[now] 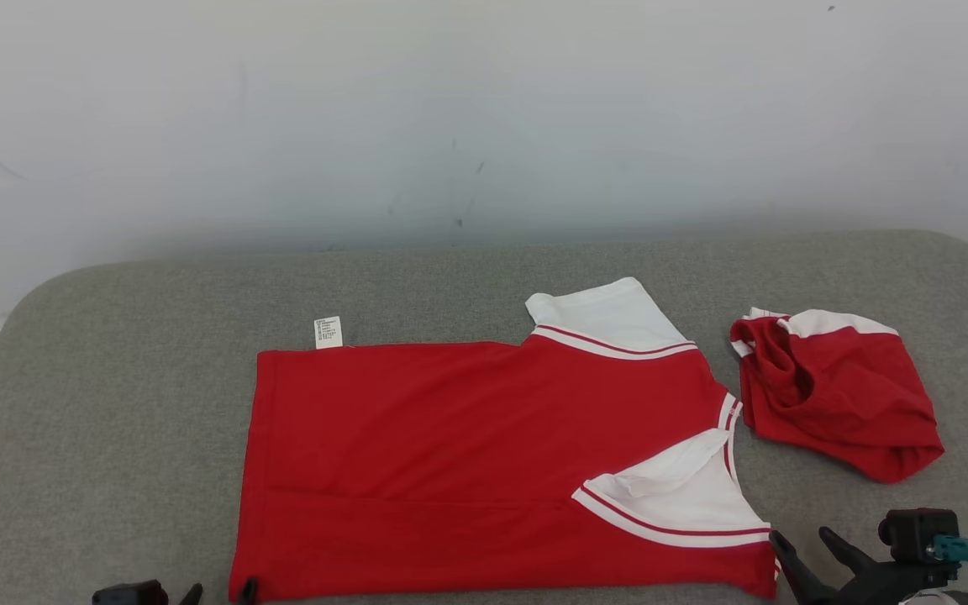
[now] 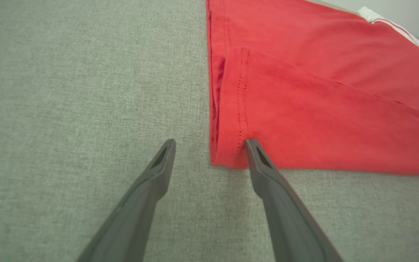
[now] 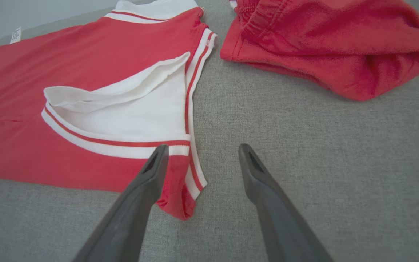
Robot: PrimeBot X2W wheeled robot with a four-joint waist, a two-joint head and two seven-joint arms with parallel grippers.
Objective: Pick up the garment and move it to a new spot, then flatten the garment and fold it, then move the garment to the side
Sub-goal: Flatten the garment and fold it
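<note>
The garment (image 1: pixel 467 454) is a red shirt with white, red-striped sleeves, lying on the grey table (image 1: pixel 114 378) with its near side folded over, its hem to the left and its collar end to the right. My left gripper (image 1: pixel 222 591) is open at the near hem corner. In the left wrist view that corner of the garment (image 2: pixel 322 91) lies between the spread fingers of the left gripper (image 2: pixel 209 143). My right gripper (image 1: pixel 802 538) is open at the near collar-side corner. In the right wrist view a slightly raised corner of the garment (image 3: pixel 86 65) sits between the fingers of the right gripper (image 3: pixel 203 147).
A second red and white piece of clothing (image 1: pixel 837 395) lies crumpled to the right of the shirt, also in the right wrist view (image 3: pixel 326 40). A white label (image 1: pixel 328 331) pokes out at the shirt's far edge. A pale wall stands behind the table.
</note>
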